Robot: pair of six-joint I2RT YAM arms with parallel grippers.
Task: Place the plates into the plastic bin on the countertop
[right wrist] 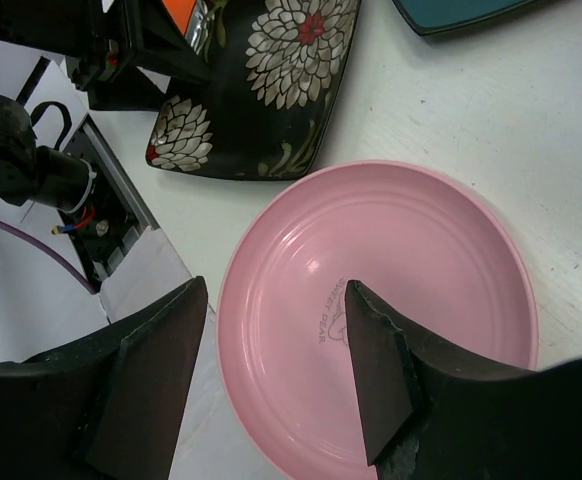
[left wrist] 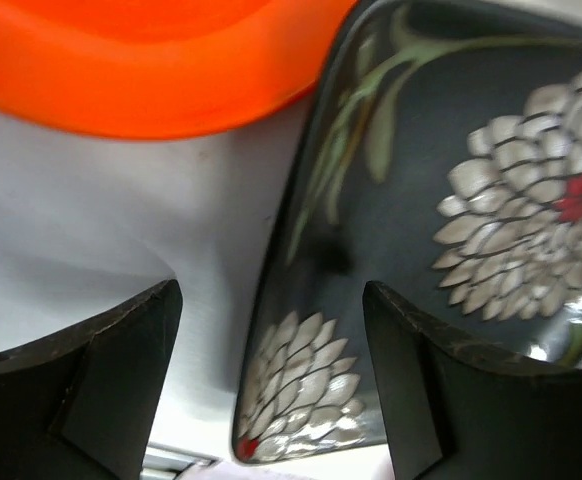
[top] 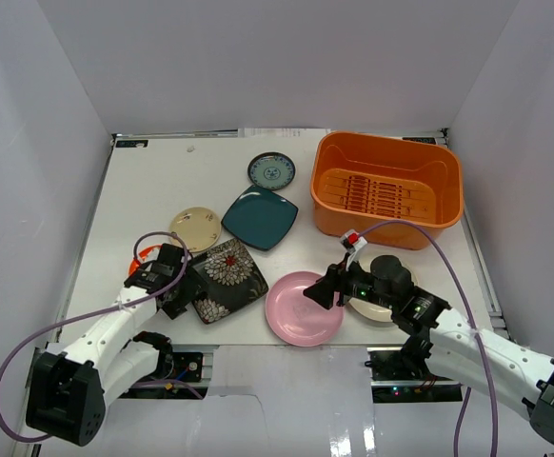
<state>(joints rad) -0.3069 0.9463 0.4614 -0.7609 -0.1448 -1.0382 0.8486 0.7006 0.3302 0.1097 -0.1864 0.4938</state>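
The orange plastic bin (top: 386, 190) stands at the back right and holds no plates. The black floral square plate (top: 227, 276) lies front left. My left gripper (top: 177, 288) is open, and the plate's left edge (left wrist: 301, 330) lies between its fingers (left wrist: 101, 370). The small orange plate (top: 135, 261) is mostly hidden under that arm and shows in the left wrist view (left wrist: 141, 60). My right gripper (top: 321, 291) is open above the pink round plate (top: 301, 309).
The teal square plate (top: 260, 217), the small beige plate (top: 196, 228) and the small blue-patterned plate (top: 271, 171) lie on the white countertop (top: 153, 181). The cream round plate (top: 374, 311) lies partly under my right arm. White walls enclose the countertop.
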